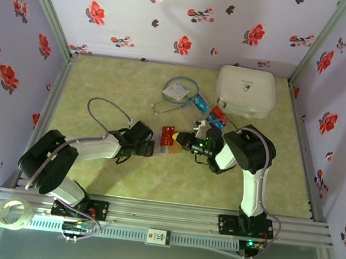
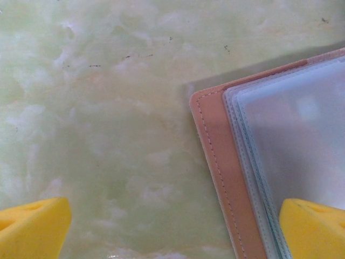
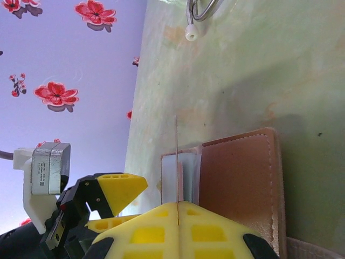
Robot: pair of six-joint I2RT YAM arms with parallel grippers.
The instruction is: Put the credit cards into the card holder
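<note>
- You're mid-insertion. Your right gripper point(image 3: 177, 208) has its fingertips pressed together on one red credit card point(image 1: 169, 131), and the right wrist view shows the card's thin edge sticking out between them.
- The card holder point(image 3: 237, 183) lies opened on the table point(image 1: 103, 83), mid-workspace, right between your two grippers. Its greyish sleeves point(image 3: 178, 170) face up, under the card's free edge.
- I can't tell whether the card's free edge has entered a sleeve or only hangs over the stack.
- Your left gripper point(image 2: 172, 232) is spread wide and grips nothing. One yellow fingertip point(image 2: 315, 229) sits over the sleeve side of the holder and the other is over bare table. I can't say whether it presses down.
- The card's long axis runs front to back, across the line between your grippers, with the free long edge facing the left arm. From the right wrist it is dead edge-on and lined up with the sleeve stack.
- Next move, as I judge it, is to ease the card toward the left arm so the leading edge catches a sleeve mouth rather than riding over the top. That takes fine alignment, and the left finger should steady the holder so it doesn't slide.
- There's plenty left to do: the other cards point(image 1: 219, 116) wait near the white case point(image 1: 246, 91).
</note>
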